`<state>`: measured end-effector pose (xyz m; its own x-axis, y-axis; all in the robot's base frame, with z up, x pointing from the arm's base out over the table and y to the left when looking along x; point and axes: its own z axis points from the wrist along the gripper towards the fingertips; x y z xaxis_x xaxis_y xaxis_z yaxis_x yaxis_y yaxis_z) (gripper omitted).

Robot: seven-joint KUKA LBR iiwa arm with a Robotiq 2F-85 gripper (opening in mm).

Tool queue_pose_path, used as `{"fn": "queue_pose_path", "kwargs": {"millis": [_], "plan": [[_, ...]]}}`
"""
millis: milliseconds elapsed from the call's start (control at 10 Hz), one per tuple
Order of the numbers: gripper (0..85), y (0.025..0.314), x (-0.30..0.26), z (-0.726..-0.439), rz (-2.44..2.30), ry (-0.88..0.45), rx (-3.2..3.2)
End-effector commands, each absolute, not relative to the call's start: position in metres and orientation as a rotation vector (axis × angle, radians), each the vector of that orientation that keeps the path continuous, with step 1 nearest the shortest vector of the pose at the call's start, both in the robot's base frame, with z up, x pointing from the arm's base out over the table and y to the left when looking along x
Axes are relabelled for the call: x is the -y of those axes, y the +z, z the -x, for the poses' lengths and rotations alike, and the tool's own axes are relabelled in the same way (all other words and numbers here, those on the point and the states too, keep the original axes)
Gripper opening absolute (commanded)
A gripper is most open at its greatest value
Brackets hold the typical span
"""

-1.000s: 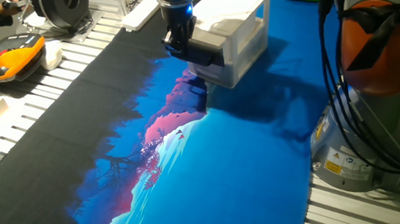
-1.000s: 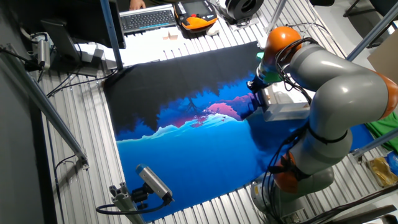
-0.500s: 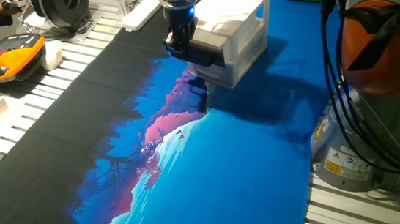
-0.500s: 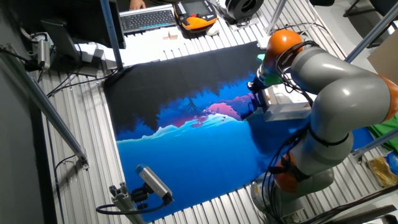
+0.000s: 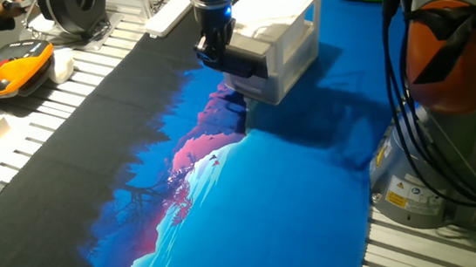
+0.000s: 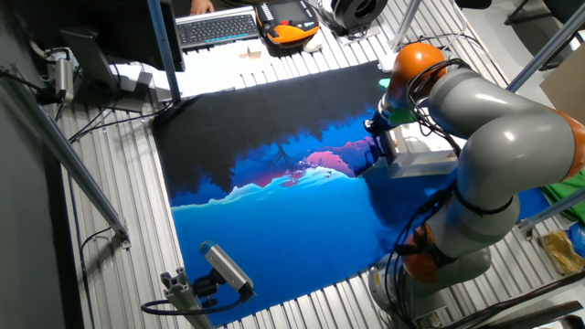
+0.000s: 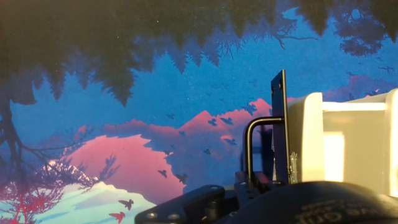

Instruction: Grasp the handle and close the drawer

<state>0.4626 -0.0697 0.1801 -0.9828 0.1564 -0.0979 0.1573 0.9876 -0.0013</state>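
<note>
Mat (image 5: 253,202) covers the table: printed landscape, black at the far side, pink peaks mid, blue toward the arm base. Slatted metal table (image 5: 83,69) shows around it. Cabinet (image 5: 286,37) sits on the mat's blue part, near the arm's orange base joint (image 5: 448,43). Drawer (image 5: 255,84) at its front; handle (image 7: 252,146) is a black bar on the dark front panel. Gripper (image 5: 213,53) hangs at the handle; whether its fingers are spread or pinching, cannot tell. Keyboard (image 6: 215,27) and orange pendant (image 5: 21,67) lie beyond the mat.
</note>
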Motion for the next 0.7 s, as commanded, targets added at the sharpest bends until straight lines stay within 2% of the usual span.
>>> {"fn": "queue_pose_path", "kwargs": {"millis": [0, 600], "plan": [[0.0, 0.18, 0.07, -0.462, -0.239, -0.014, -3.033], [0.0, 0.1796, 0.0739, -0.4575, -0.226, -0.023, -3.029]]}}
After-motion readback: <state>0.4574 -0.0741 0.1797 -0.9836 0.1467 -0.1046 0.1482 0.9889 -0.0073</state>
